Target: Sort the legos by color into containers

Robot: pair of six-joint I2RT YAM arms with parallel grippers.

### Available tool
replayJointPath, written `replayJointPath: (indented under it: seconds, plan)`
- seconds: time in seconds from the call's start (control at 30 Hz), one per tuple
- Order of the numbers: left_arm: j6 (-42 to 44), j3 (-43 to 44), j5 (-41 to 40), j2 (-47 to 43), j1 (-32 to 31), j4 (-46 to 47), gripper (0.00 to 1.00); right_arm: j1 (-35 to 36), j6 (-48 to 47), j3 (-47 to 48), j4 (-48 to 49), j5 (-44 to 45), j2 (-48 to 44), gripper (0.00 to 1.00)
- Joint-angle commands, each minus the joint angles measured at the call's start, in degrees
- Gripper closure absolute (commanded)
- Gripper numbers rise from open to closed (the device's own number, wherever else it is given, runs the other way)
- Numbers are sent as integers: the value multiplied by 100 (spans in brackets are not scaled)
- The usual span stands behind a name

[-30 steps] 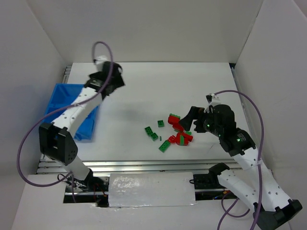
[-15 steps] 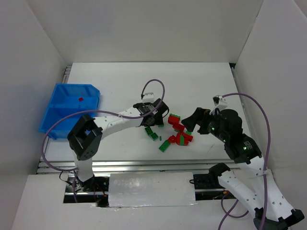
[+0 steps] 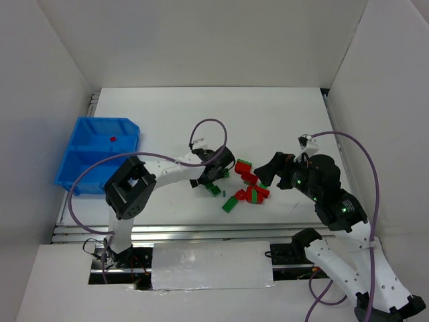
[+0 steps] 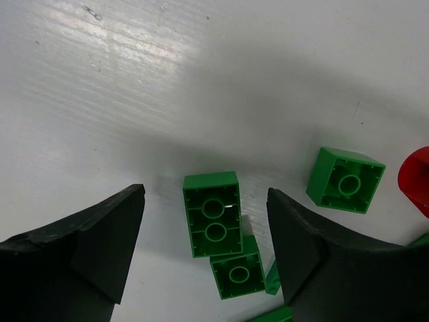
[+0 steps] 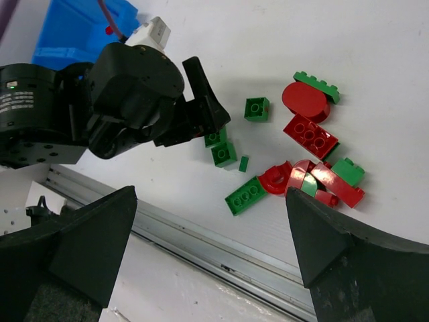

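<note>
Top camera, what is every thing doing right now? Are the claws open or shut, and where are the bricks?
left gripper: open, one finger on each side of a green brick, not touching it.
green brick: lying upside down, not gripped.
right gripper: open, empty, above the pile.
pile of legos: red and green mixed, not sorted yet.
blue bin: upright.
red brick: lying in the bin's far compartment.

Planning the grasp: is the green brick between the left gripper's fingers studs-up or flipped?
Flipped: the green brick shows its hollow underside with two round tubes.
</note>
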Motion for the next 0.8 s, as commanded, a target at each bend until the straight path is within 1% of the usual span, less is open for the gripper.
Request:
replayJointPath:
  seconds: [0.0,0.03,0.07,0.1,0.23,0.27,0.3,0.33,0.37,0.43,0.47,0.5,0.53,0.57,0.6,0.63,0.67,0.7,0.77]
  plan:
    - [-179,-16,48,246,-5,239,17,35,-106,-28,69,-89,-24,1]
    - [-170,-25,66,264,-5,275,30,27,-107,-28,52,-89,-16,0]
    - [-126,-34,74,290,-5,318,37,44,-115,-19,52,-97,-16,0]
    - [-117,-25,92,334,-5,354,42,36,-107,-19,52,-97,-24,0]
    - [-91,-60,180,413,91,433,42,27,-133,-19,61,-97,-24,1]
    - [-65,-130,206,405,109,494,44,44,-142,-28,61,-106,-16,0]
    - [-64,-165,250,370,135,512,49,36,-142,-28,61,-115,-7,0]
    - [-56,-200,250,335,179,521,58,27,-142,-28,52,-115,2,0]
    - [-64,-288,259,282,214,530,76,35,-150,-10,61,-106,2,0]
    - [-108,-411,128,10,354,425,89,36,-151,-19,61,-106,11,0]
    - [-178,-447,14,-121,407,242,92,35,-159,-19,69,-106,11,1]
    - [-231,-473,-135,-471,460,118,94,35,-168,-28,87,-124,20,0]
    - [-275,-508,-476,-674,600,-5,95,35,-168,-45,96,-132,46,1]
    - [-328,-552,-644,-859,688,-137,97,35,-168,-54,96,-133,37,0]
    - [-372,-552,-820,-1244,959,-460,97,35,-168,-46,105,-141,46,0]
    - [-416,-552,-1153,-1439,1136,-637,98,44,-168,-54,113,-167,55,0]
    - [-390,-552,-1260,-1606,1329,-778,98,36,-168,-46,113,-168,63,0]
    - [-381,-561,-1340,-1921,1809,-1023,98,44,-177,-45,105,-176,64,0]
    - [-434,-596,-1586,-2204,2313,-1315,100,44,-203,-10,79,-150,72,0]
